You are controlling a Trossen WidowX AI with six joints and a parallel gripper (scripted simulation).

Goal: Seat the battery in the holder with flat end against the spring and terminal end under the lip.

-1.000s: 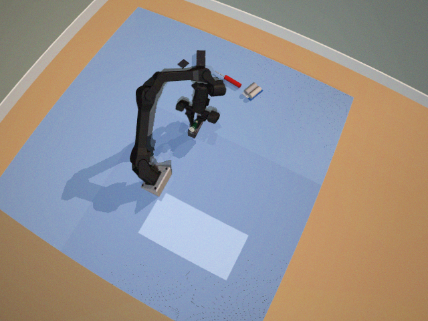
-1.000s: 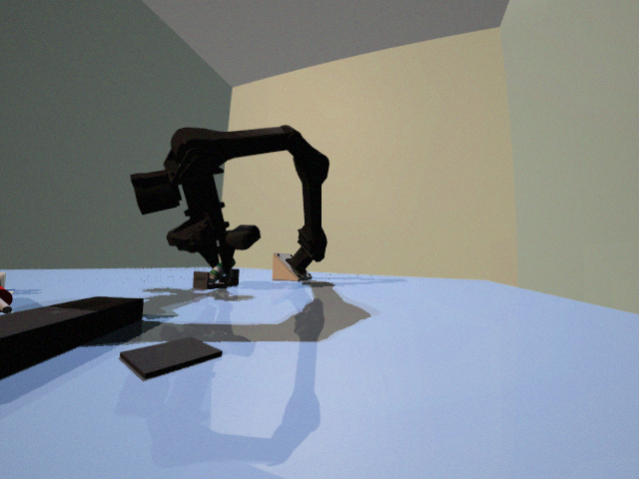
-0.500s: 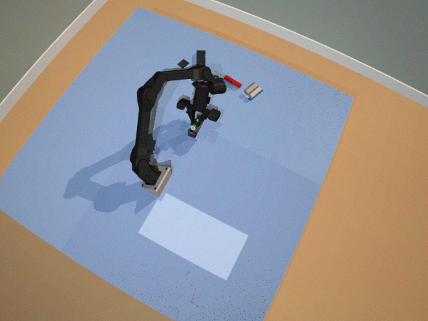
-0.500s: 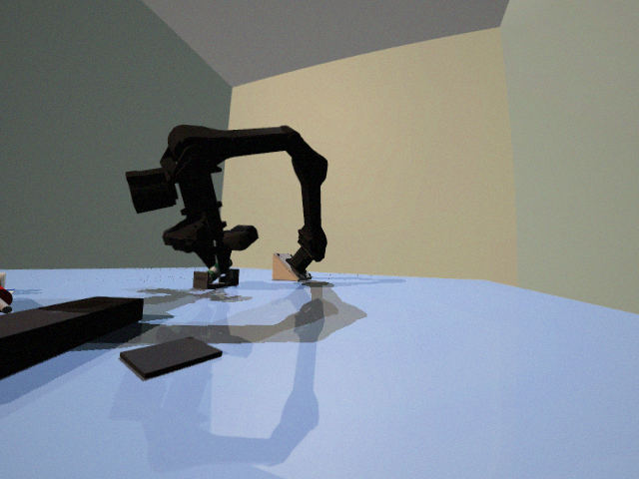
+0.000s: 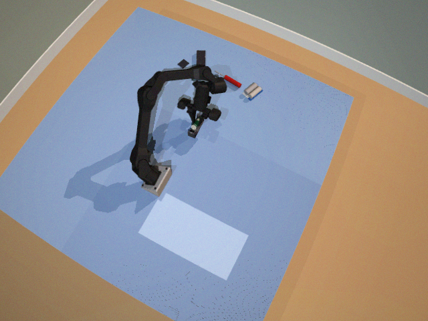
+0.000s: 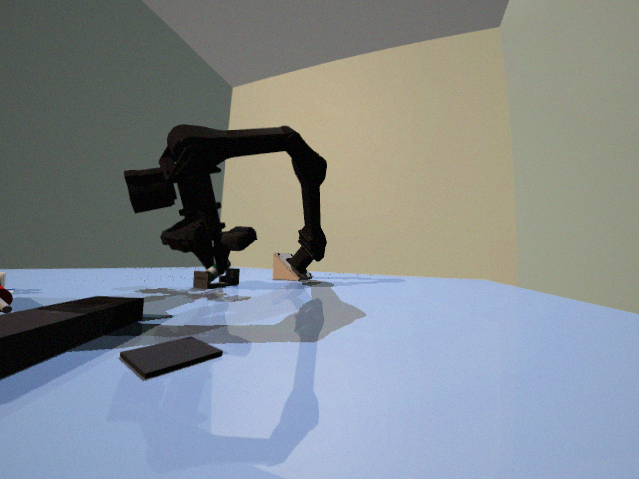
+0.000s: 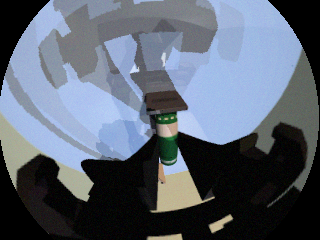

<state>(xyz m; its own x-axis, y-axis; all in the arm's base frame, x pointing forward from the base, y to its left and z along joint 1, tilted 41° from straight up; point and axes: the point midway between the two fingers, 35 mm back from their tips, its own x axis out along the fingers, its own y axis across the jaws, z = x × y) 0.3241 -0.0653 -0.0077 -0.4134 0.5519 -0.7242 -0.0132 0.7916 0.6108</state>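
The battery (image 5: 196, 122) (image 6: 211, 270) (image 7: 168, 146), green with a pale band, is between the fingers of my gripper (image 7: 166, 135). My gripper is shut on it. The dark holder (image 5: 192, 133) (image 6: 201, 279) (image 7: 167, 101) stands on the blue mat, with a raised block at each end. The battery is over the holder, tilted in the exterior view, its lower end close to one end block. In the wrist view its far end is right beside the end block's top. The fingers hide part of the holder, and the spring, the lip and any contact cannot be made out.
A red-handled screwdriver (image 5: 232, 81) and a pale two-cylinder object (image 5: 253, 90) on a blue base lie beyond the arm. A long black block (image 5: 200, 57) (image 6: 72, 327) and a thin dark plate (image 5: 182, 63) (image 6: 171, 356) lie near them. A white rectangle (image 5: 193, 236) is beside the arm's base.
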